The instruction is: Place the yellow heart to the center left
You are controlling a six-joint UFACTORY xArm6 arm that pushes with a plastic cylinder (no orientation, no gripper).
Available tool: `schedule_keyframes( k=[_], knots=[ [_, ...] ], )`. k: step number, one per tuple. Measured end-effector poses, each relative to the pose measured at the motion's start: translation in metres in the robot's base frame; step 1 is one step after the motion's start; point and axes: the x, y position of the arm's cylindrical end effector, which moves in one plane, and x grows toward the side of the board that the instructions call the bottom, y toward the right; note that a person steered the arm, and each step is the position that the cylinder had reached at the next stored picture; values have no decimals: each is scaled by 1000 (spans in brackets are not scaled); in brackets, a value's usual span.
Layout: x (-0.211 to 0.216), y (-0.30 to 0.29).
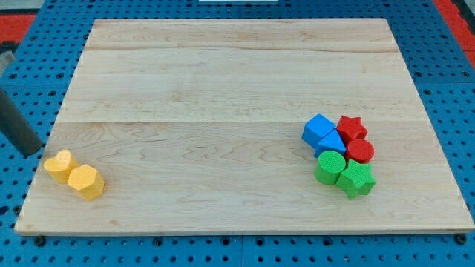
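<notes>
Nearest the view's bottom, at the lower left of the wooden board (pixel 237 81), sits the yellow hexagon block (pixel 86 182), touching the yellow heart (pixel 58 165) on its upper-left side. Both rest close to the board's left edge, in its lower-left corner area. Rod enters from the view's left edge, slanting down to the right; my tip (pixel 33 151) sits just up and left of the yellow heart, near it, with contact not certain from this angle. No jaws on this arm: it ends in a plain rod, holding nothing. Well apart, toward the view's right, a tight cluster: two blue blocks (pixel 322 134) pressed together, shapes hard to make out; red star (pixel 351 127) just right of them; red round block (pixel 361 151) below the star; green round block (pixel 330 166) under the blue ones; green block (pixel 355 179) with ridged sides beside it, lowest of the cluster. Blue pegboard (pixel 44 44) surrounds the board on all sides.
</notes>
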Motion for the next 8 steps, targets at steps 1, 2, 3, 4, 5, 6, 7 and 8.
schedule_keyframes(
  k=[1, 2, 3, 4, 5, 6, 7, 8],
  knots=[
    [19, 0],
    [48, 0],
    [59, 0],
    [60, 0],
    [60, 9],
    [49, 45],
    [42, 70],
    [37, 95]
  ],
)
